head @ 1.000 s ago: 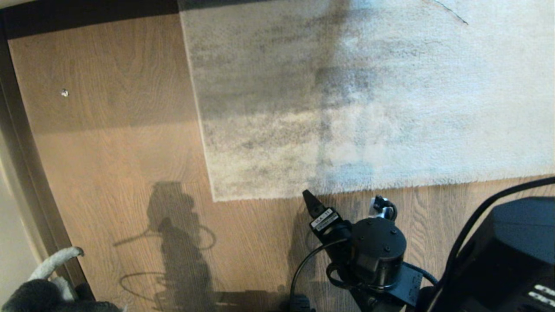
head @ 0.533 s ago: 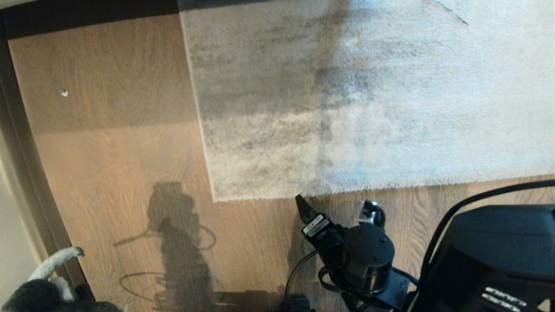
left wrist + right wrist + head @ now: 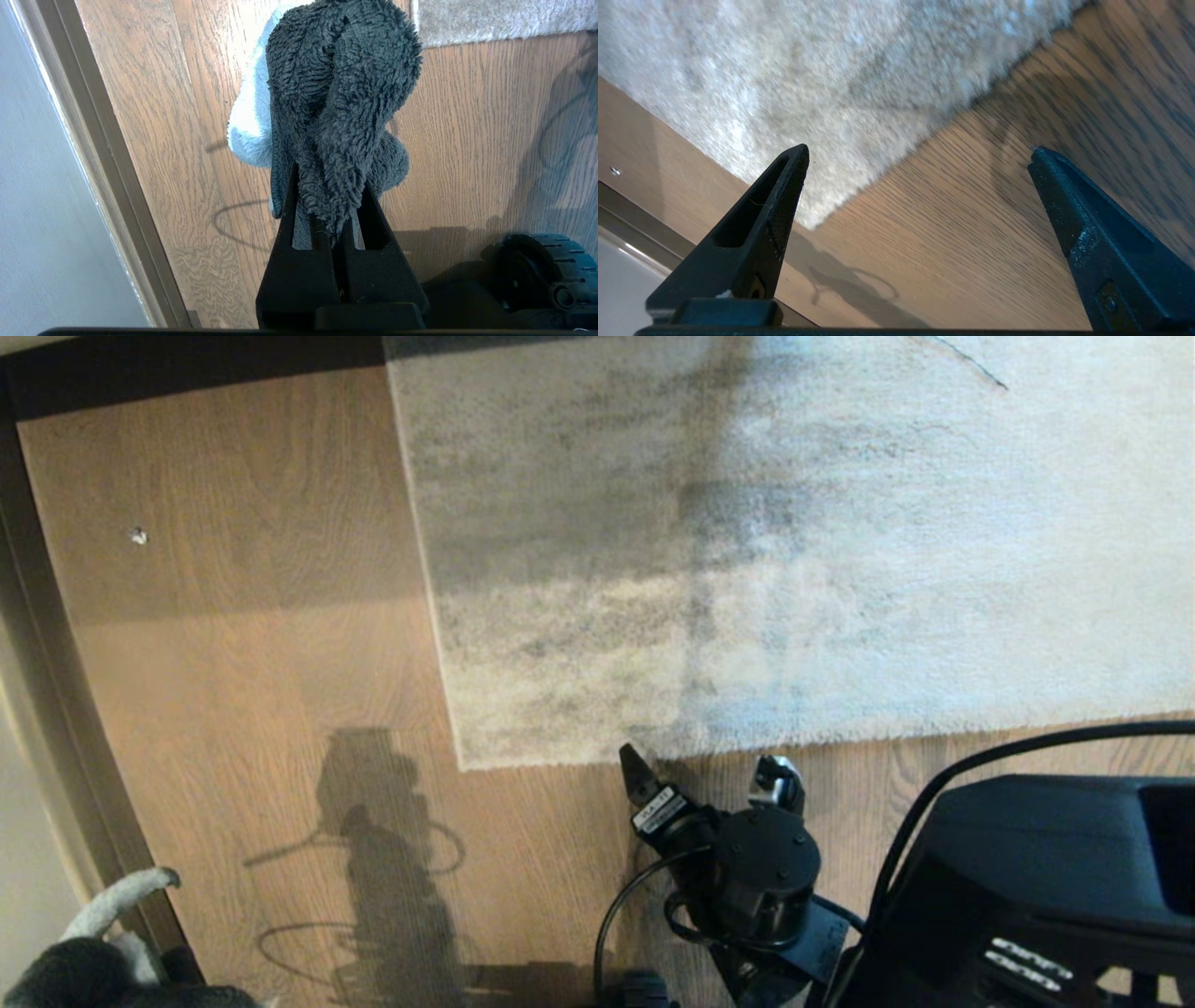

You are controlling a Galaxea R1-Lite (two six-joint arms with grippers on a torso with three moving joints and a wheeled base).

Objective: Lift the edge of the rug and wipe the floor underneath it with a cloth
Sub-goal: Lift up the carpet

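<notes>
White label (image 3: 659, 810) on right gripper (image 3: 705, 767) finger, print too small to read. White lettering on black arm housing (image 3: 1036, 896), partly cut off, illegible. Grey mottled rug (image 3: 747, 551) flat on brown wood-grain floor (image 3: 243, 644), near edge just ahead of right gripper; jaws spread wide, empty. Left gripper (image 3: 329, 205) low at left, clamped on dark grey fuzzy cloth (image 3: 336, 93) with a white part.

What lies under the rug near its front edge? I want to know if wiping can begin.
The rug lies flat on the floor; everything beneath it is covered. Only bare planks show beside it. The right end effector is open at the edge, nothing lifted.
</notes>
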